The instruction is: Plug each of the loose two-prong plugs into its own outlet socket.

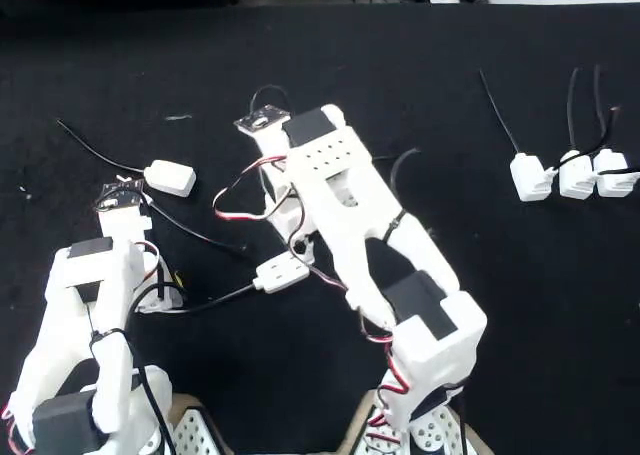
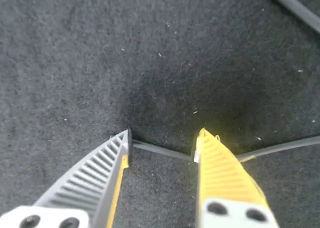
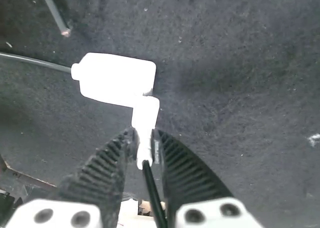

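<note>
Though linty, black tabletop [image 1: 520,315] beneath plug [image 3: 145,114]

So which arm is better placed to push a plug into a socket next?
Right: the right pincer is shut on a white plug at a socket; the left pincer is open over a cable, holding nothing.

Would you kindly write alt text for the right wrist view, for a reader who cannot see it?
The right gripper pinches, between black ribbed jaws, a white plug whose front end meets the side of a white outlet socket lying on black cloth. The plug's dark cord runs back between the jaws.
</note>
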You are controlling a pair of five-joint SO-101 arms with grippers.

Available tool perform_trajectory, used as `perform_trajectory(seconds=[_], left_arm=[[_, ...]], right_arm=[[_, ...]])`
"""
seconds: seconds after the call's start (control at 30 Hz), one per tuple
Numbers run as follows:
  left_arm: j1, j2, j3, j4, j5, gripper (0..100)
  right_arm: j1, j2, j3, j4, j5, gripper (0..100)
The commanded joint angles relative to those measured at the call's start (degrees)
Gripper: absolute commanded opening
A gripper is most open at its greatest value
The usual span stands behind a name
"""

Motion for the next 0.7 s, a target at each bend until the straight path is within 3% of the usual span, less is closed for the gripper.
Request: perform_trajectory(seconds=[0.0,0.67], left_arm=[[-0.31,0.70,1.01,0.26,0.44,22],[-0.31,0.70,1.01,0.26,0.44,22]], right_arm=[[-1.23,-0.84,1.89,-3.43,0.35,1.1],[-1.93,-8.40,2.86,-2.02,0.44,1.1]])
